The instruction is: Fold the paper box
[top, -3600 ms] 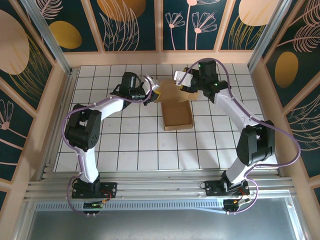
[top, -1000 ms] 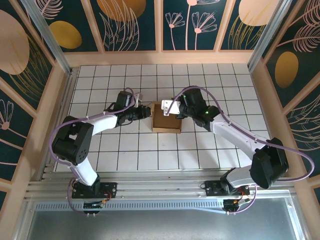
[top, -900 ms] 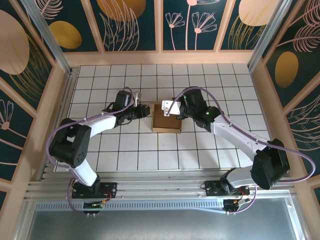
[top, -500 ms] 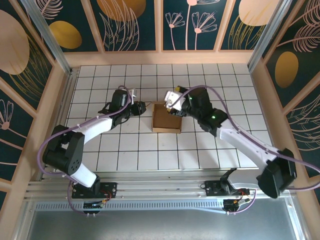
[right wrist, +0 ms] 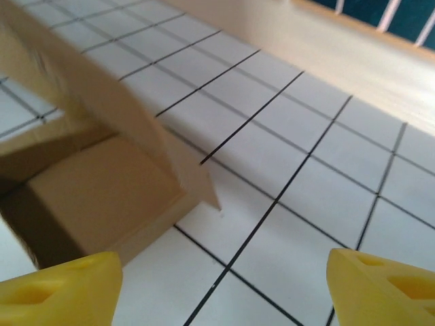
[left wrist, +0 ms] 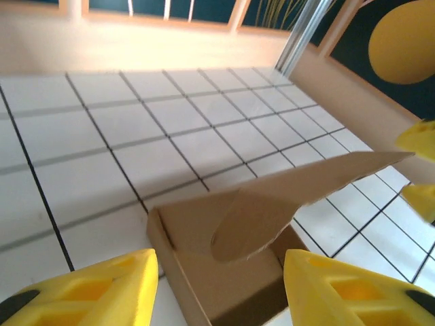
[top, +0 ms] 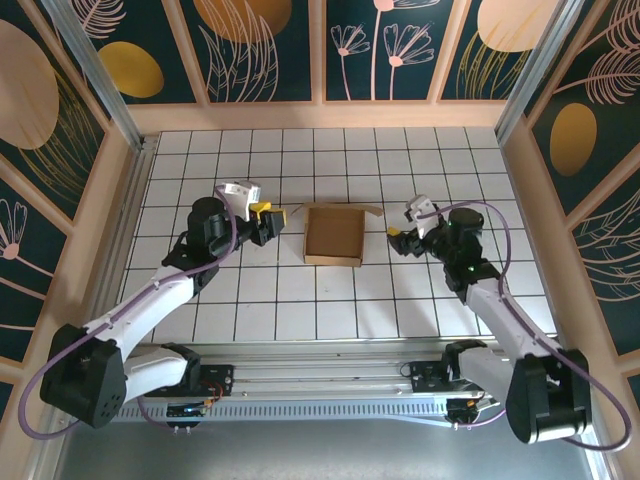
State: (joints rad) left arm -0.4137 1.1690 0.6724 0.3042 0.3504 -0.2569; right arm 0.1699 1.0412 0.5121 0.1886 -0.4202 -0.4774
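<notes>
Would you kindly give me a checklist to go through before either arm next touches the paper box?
1. Paper box standing on the table, opening upward: ok.
2. Left jaws open, empty, clear of the box: ok.
3. Right jaws open, empty, clear of the box: ok.
4. Top flap folded shut: not ok, it stands raised.
5. Walls locked in place: cannot tell.

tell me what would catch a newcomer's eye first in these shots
The brown paper box sits open-topped in the middle of the white tiled table, with one flap jutting out at its far right corner. The left gripper and the right gripper flank it, one on each side. Both have their yellow fingers open and stand apart from the box.
</notes>
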